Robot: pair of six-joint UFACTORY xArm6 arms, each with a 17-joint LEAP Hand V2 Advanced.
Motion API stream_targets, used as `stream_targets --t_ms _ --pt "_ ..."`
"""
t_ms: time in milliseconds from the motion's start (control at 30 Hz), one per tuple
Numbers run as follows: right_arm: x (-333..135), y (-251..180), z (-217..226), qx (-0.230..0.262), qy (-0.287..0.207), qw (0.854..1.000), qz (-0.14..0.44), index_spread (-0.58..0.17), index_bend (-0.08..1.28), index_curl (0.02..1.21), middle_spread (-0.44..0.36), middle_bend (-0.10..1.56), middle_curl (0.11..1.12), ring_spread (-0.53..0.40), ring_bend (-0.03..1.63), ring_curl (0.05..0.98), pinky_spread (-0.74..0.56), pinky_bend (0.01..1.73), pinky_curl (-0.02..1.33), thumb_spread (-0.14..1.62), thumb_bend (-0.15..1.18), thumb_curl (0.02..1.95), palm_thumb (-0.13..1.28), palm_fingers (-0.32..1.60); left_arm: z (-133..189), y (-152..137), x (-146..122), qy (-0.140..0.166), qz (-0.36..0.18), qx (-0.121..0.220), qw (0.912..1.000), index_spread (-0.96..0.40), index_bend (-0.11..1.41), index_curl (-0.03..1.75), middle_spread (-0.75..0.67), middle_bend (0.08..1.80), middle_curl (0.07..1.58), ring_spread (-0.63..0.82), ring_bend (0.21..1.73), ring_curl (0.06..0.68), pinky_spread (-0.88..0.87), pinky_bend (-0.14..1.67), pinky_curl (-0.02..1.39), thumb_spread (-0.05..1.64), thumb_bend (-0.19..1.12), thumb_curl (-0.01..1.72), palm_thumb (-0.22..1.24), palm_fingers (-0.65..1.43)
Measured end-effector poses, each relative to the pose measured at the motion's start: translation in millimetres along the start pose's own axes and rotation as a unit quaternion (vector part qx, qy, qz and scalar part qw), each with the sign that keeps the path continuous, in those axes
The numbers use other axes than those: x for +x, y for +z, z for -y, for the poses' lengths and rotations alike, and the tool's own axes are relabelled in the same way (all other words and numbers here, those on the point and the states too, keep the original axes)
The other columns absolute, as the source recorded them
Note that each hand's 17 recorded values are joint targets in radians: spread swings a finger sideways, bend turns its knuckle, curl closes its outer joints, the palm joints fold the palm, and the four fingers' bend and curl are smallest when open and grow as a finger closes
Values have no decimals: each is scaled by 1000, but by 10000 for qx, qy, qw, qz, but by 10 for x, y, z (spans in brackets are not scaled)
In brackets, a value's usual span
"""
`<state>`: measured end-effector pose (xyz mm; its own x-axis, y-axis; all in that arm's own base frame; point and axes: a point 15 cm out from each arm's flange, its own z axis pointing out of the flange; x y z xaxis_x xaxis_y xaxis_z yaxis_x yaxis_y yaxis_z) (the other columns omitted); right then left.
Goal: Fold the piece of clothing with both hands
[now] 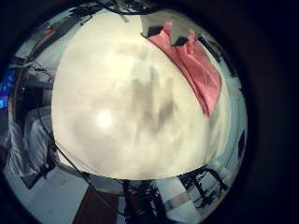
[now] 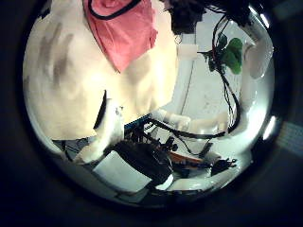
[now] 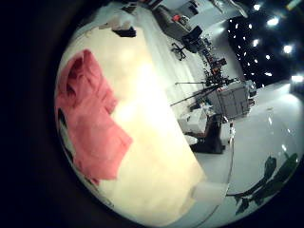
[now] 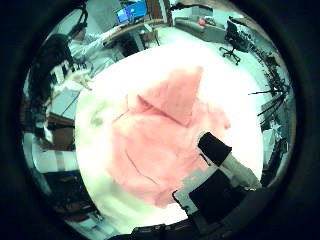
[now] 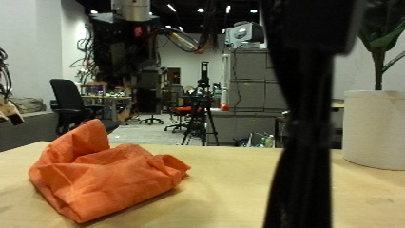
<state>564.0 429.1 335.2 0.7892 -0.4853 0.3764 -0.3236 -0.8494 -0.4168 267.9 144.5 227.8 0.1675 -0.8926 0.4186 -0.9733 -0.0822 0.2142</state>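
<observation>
Close against the outside camera stands a dark upright arm part [image 5: 308, 114], blurred, with part of one hand visible at the left edge there. Which arm it belongs to cannot be told. Whether the left hand or the right hand is wide or curled cannot be told; in the right thumb side palm view only black and white parts of the right hand [image 4: 228, 168] show, above the cloth and holding nothing visible. An orange garment [image 5: 106, 176] lies crumpled in a loose heap on the pale desk [image 5: 241, 199], left of the dark arm part, folds bunched and uneven.
</observation>
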Motion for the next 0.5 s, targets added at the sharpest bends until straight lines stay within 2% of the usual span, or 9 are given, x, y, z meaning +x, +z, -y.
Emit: stream_targets --t_ms 167,333,433,500 --pt "553 -500 -9 317 393 9984 -268 -432 192 386 -40 332 328 84 617 269 330 785 329 989 -20 490 1006 80 26 -29 127 145 73 22 9999 155 164 293 300 175 262 513 412 229 489 281 319 1244 -8 405 627 -29" --pt "1015 -1175 -72 656 894 9929 -420 -430 188 376 -39 321 331 84 588 258 369 748 297 975 -18 514 1000 175 94 -14 386 476 261 -55 9985 152 165 295 294 177 263 513 410 228 489 277 319 1236 -10 417 642 -27" --pt "1221 -1426 -378 421 1271 9905 -325 -431 179 371 -40 305 331 76 588 259 379 746 289 972 -19 525 995 192 139 -5 546 686 372 -110 9969 152 164 295 289 177 263 512 413 229 489 277 318 1227 -11 422 651 -22" --pt "1235 -1555 -619 152 1539 9879 -99 -431 178 366 -40 297 332 74 583 259 380 733 280 971 -22 534 976 195 201 65 683 926 488 -267 9942 148 166 297 274 182 266 507 414 230 484 276 319 1221 -14 426 652 -13"
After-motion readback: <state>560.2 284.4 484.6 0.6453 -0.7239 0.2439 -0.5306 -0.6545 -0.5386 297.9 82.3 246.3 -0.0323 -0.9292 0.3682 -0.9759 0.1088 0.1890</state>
